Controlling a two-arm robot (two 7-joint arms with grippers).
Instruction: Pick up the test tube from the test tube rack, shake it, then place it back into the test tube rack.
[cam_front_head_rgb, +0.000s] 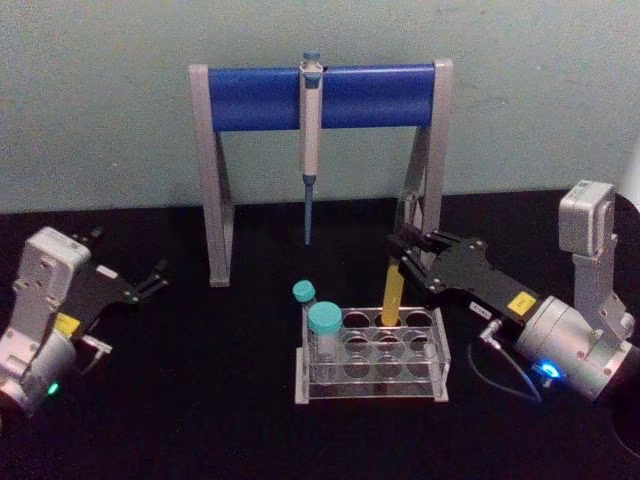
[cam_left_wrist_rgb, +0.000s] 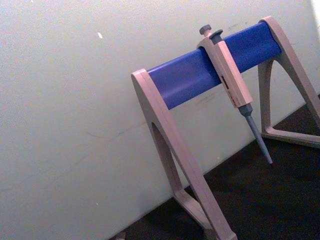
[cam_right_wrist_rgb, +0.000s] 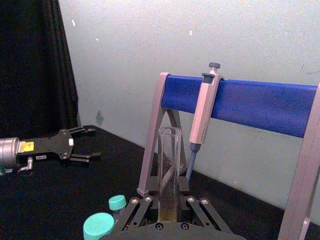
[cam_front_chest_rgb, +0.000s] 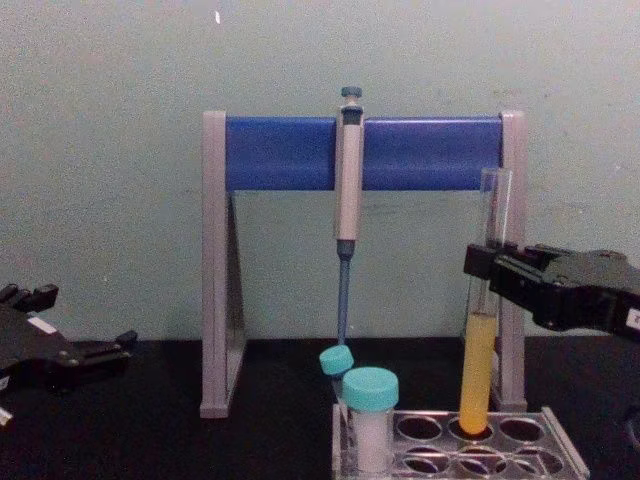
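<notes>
Right hand (cam_front_head_rgb: 404, 252) pinching test tube (cam_front_chest_rgb: 496, 208) at clear glass above yellow liquid (cam_front_head_rgb: 392, 292); tube upright, base in back-row hole of rack (cam_front_head_rgb: 372, 396). Left hand (cam_front_head_rgb: 152, 282) spread, parked at left of surface (cam_front_head_rgb: 200, 410). Tube likely light, smooth, fragile, uncapped: hold firmly but gently, keep mouth up.

Right gripper (cam_front_chest_rgb: 492, 264) clamps upright test tube (cam_front_chest_rgb: 478, 365) above its yellow liquid, bottom at a rear hole of test tube rack (cam_front_chest_rgb: 563, 457); left gripper (cam_front_chest_rgb: 82, 322) low left, fingers apart.
</notes>
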